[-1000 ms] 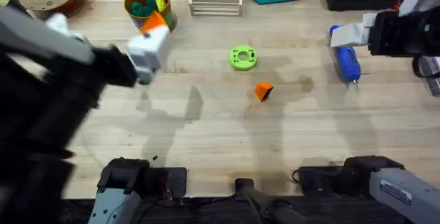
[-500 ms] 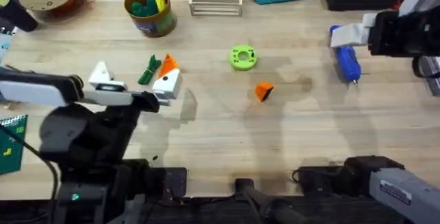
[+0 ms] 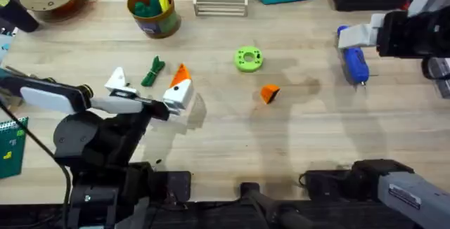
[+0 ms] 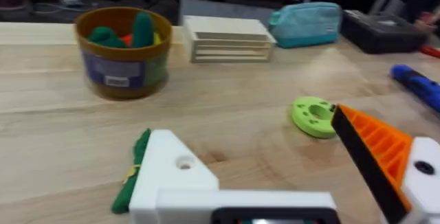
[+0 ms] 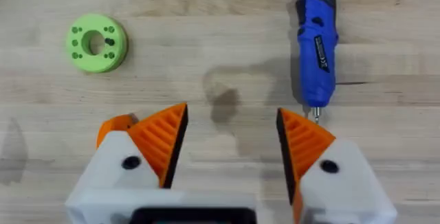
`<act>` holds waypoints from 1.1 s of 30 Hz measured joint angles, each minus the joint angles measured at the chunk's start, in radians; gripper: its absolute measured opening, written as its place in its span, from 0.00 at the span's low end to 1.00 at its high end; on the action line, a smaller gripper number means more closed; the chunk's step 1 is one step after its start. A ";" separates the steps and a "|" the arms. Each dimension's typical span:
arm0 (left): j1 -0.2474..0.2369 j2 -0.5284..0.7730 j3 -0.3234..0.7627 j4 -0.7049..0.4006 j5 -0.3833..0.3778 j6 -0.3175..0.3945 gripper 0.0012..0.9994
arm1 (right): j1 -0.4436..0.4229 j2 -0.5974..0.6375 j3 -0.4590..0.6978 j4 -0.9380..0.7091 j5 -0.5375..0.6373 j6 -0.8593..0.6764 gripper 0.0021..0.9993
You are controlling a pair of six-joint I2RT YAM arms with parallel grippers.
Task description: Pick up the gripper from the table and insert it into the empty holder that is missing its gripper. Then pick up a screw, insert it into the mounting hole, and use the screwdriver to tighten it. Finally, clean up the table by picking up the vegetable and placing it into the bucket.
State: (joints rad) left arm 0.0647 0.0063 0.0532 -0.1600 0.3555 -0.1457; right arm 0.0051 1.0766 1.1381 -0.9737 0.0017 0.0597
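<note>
gripper (image 3: 269, 93): orange wedge, one black face, loose on counter (image 3: 295, 138) | holder (image 4: 172, 176): white, padless, partly cut off | left fingers (image 3: 116, 80) apart | right fingers (image 5: 161, 141) apart, empty

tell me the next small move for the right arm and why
Probably swing the right pincer toward the loose orange gripper and lower over it. Its jaws are open and empty, the gripper lies free on the table, and the left pincer has one bare white holder with an unfilled hole.

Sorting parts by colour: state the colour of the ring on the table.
Lime green plastic ring; clearest in the right wrist view.
</note>
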 joint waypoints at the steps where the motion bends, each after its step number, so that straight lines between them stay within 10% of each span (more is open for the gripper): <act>1: 0.000 0.000 0.000 0.000 0.020 -0.001 0.99 | 0.000 0.000 0.000 0.000 0.000 0.000 0.76; 10: 0.001 0.000 0.000 0.004 0.232 0.120 0.99 | 0.000 0.000 0.000 0.000 0.000 0.000 0.76; 33: 0.001 -0.001 -0.039 0.086 0.357 0.194 1.00 | 0.000 0.000 0.000 0.000 0.000 0.000 0.76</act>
State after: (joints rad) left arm 0.0654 0.0054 0.0147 -0.0738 0.7120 0.0486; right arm 0.0051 1.0763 1.1381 -0.9737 0.0017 0.0597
